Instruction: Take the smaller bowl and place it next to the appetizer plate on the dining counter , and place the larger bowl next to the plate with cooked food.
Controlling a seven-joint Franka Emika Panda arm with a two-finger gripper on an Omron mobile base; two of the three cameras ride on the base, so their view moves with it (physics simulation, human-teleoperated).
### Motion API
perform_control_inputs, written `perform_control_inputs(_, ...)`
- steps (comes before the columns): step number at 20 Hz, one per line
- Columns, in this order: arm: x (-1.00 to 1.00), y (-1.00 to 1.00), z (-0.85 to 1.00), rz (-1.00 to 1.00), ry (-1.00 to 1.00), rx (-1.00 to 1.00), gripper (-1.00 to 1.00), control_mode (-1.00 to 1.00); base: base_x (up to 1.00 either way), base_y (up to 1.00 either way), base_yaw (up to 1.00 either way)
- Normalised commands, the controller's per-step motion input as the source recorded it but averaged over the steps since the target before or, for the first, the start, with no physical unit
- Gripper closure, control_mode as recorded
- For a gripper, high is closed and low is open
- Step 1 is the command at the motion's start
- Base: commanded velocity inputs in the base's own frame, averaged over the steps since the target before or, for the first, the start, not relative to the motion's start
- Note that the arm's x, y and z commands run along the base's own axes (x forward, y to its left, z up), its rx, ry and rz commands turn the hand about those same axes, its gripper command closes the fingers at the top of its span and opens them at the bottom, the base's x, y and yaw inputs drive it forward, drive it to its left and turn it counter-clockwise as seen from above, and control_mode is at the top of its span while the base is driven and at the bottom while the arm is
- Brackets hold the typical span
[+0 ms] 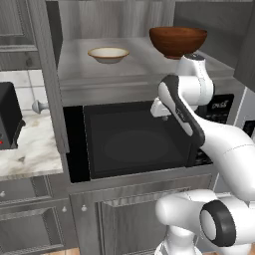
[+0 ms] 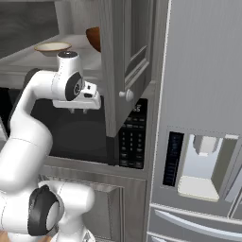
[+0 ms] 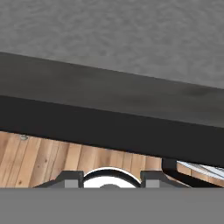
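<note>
The smaller bowl (image 1: 108, 54), shallow and cream with a tan rim, sits on the shelf of the open cabinet above the microwave; it also appears at the upper left (image 2: 52, 47). To its right on the same shelf stands the larger bowl (image 1: 178, 41), deep and reddish-brown, half hidden by the cabinet door (image 2: 93, 38). My gripper (image 2: 79, 111) hangs below the shelf in front of the microwave door, pointing down, well under both bowls. Its fingertips (image 3: 73, 179) stand apart with nothing between them. The appetizer plate, the plate with cooked food and the dining counter are out of view.
A black microwave (image 1: 134, 142) fills the space under the shelf. Open cabinet doors stand at the left (image 1: 50, 74) and at the right (image 2: 125, 61). A steel fridge (image 2: 203, 94) is to the right. A black appliance (image 1: 7, 122) sits on the marble wall counter (image 1: 30, 149).
</note>
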Motion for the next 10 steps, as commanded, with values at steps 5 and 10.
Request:
perform_control_inputs(5, -0.26, 0.16, 0.00, 0.00, -0.08, -0.01, -1.00, -1.00, 0.00, 0.00, 0.00)
perform_control_inputs(10, -0.47, 0.46, 0.20, 0.01, -0.33, -0.11, -1.00, -1.00, 0.00, 0.00, 0.00)
